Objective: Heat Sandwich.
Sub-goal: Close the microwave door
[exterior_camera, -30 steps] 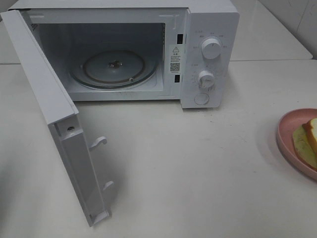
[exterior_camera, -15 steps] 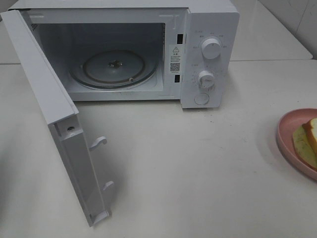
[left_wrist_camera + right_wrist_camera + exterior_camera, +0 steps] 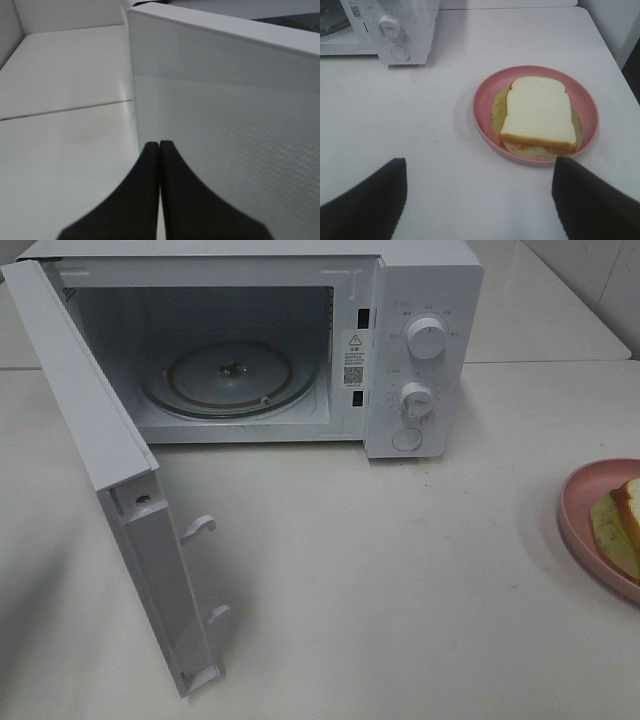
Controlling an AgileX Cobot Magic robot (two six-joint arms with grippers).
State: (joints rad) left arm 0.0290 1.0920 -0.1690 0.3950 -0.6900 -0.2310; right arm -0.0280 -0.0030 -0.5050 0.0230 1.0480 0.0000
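Sandwich (image 3: 538,119) of white bread with a tan crust and a yellow-green filling lies flat on a round pink plate (image 3: 487,100), and the filling spreads out past the bread edges. The plate rests on the white tabletop (image 3: 400,570). In the high camera view the plate sits at about 3 o'clock, cut off by the frame edge, with only a corner of the sandwich showing there.

The right tool (image 3: 477,200) hovers above the tabletop just short of the plate, its two dark fingers (image 3: 365,200) spread wide and holding nothing. The sandwich lies beyond the gap between them, nearer one finger than the other.

A white microwave (image 3: 420,280) stands at about 12 o'clock in the high view, well apart from the plate. Its door (image 3: 110,470) is swung fully open toward 9 o'clock, with two latch hooks (image 3: 198,528) showing on its edge. Inside, a round glass turntable (image 3: 230,375) sits on the cavity floor. Two round knobs (image 3: 427,338) and a round button (image 3: 407,439) line the control panel on the side nearest the plate.

The left tool (image 3: 159,150) has its dark fingers pressed together with nothing between them, tips close against the outer face of the open microwave door. Whether they touch it cannot be told.
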